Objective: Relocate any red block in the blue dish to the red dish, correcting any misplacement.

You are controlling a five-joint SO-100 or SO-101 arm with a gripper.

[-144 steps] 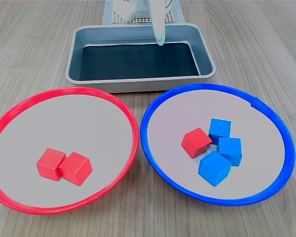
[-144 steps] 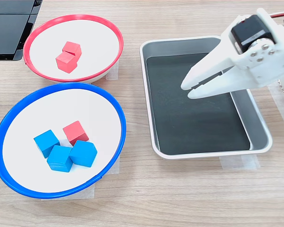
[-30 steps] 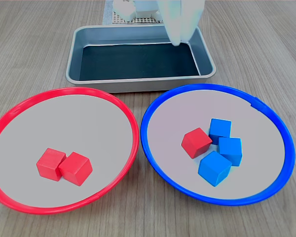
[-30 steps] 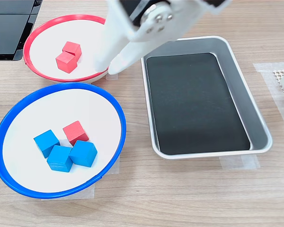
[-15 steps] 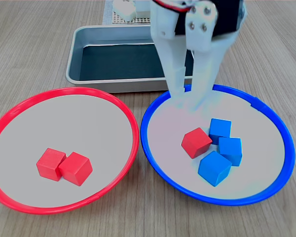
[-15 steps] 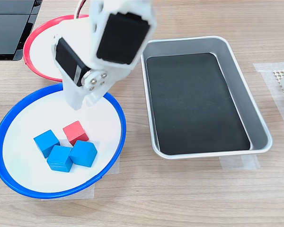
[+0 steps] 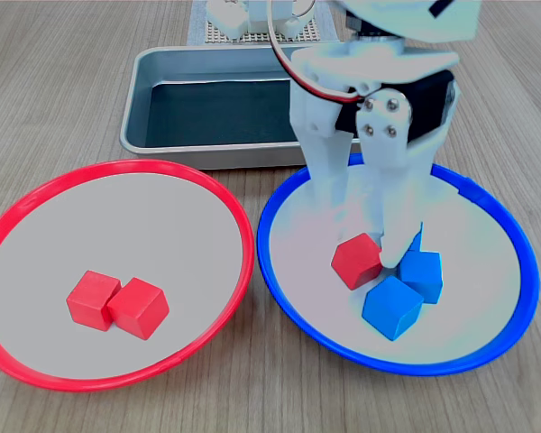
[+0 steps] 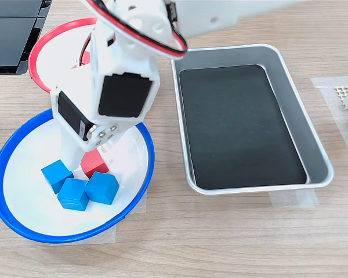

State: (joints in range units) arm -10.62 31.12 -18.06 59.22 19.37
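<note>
Red block (image 7: 358, 261) sitting in the blue dish (image 7: 293, 185) right up against the blue cubes (image 7: 406, 289), fingers (image 7: 329, 185) spread and straddling it, not pinching yet, two more red cubes (image 7: 117, 304) over in the red dish (image 7: 36, 194)

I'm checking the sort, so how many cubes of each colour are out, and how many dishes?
Red cubes: 3
Blue cubes: 3
Round dishes: 2
Metal tray: 1
Total: 9
</note>
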